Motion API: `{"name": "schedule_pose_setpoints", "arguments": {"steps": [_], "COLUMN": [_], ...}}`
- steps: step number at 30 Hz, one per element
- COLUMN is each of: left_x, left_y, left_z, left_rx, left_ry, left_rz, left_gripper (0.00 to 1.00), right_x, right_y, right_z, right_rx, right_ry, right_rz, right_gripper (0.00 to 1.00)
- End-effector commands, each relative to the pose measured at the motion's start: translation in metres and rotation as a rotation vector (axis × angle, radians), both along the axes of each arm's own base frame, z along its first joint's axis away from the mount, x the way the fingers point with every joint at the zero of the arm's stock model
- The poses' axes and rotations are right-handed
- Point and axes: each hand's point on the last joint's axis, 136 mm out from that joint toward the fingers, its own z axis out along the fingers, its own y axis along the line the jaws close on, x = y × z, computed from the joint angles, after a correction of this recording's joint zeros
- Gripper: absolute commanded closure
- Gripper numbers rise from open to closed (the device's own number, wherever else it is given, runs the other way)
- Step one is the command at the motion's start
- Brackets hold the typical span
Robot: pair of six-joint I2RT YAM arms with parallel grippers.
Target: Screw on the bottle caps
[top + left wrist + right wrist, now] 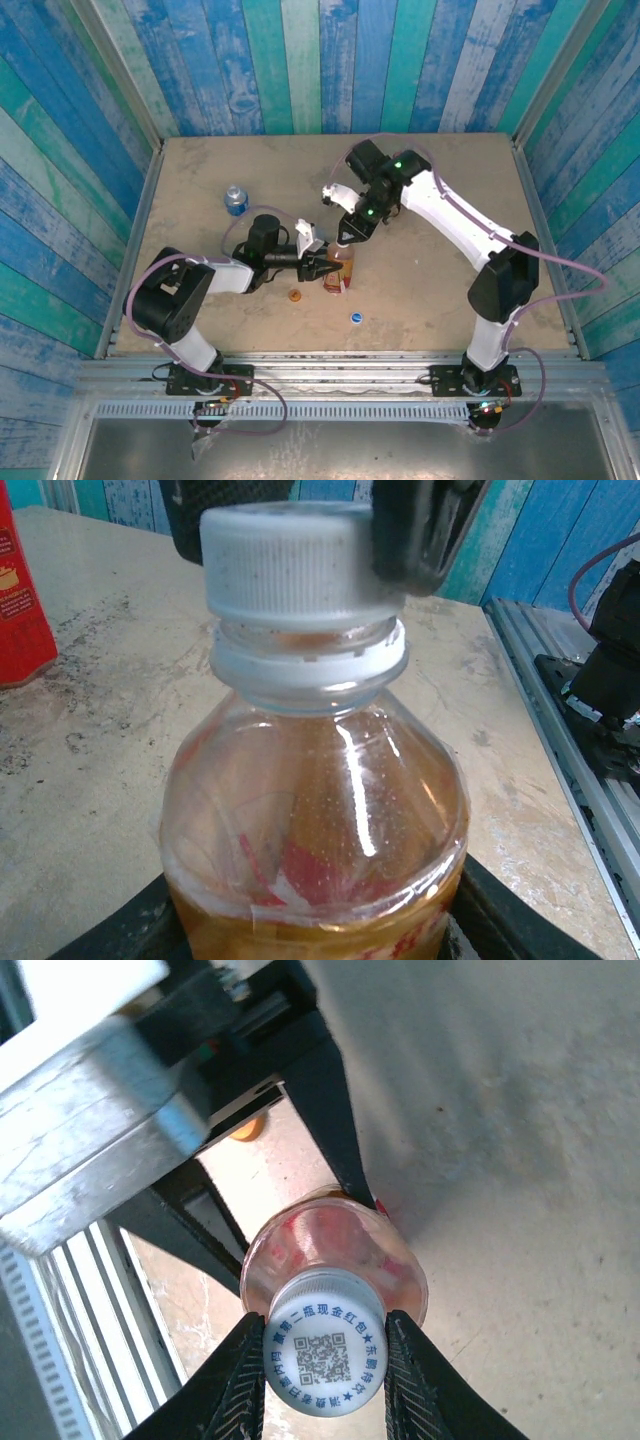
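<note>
Right wrist view: the right pincer [327,1380] is pinching the white cap [322,1345] seated on the amber bottle [335,1250], fingers against its sides; the left pincer [322,270] is clamping the bottle upright near the middle of the table [200,170].

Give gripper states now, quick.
Left gripper: shut on the tea bottle.
Right gripper: shut on the white cap atop it.

**Scuffed tabletop, painted plank walls**

A scuffed beige tabletop [200,170] spreads beneath and all around the left pincer [325,268]. Blue and teal plank walls [330,60] stand beyond it and to either side. On its near side runs a ribbed metal rail [340,370], then a grey metal sheet [330,445].
</note>
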Motion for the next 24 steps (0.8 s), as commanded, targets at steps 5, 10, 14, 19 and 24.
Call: {"name": "schedule_pose_setpoints", "arguments": {"steps": [5, 10, 14, 19, 24], "left_x": [-0.010, -0.010, -0.009, -0.005, -0.002], "left_y": [0.004, 0.004, 0.005, 0.007, 0.008], "left_z": [-0.010, -0.009, -0.009, -0.008, -0.006], "left_rx": [0.038, 0.037, 0.038, 0.035, 0.036], "left_ry": [0.057, 0.056, 0.052, 0.037, 0.022], "left_rz": [-0.002, -0.003, 0.002, 0.036, 0.065], "left_gripper": [0.57, 0.57, 0.57, 0.57, 0.57], "right_x": [-0.032, -0.024, -0.024, -0.027, -0.034], "right_y": [0.003, -0.001, 0.001, 0.001, -0.007], "right_z": [-0.005, -0.004, -0.006, -0.020, -0.033], "right_rx": [0.058, 0.025, 0.025, 0.017, 0.001], "right_ry": [0.020, -0.056, -0.034, 0.041, 0.038], "right_rz": [0.371, 0.440, 0.423, 0.274, 0.004], "right_gripper": [0.71, 0.71, 0.72, 0.74, 0.82]}}
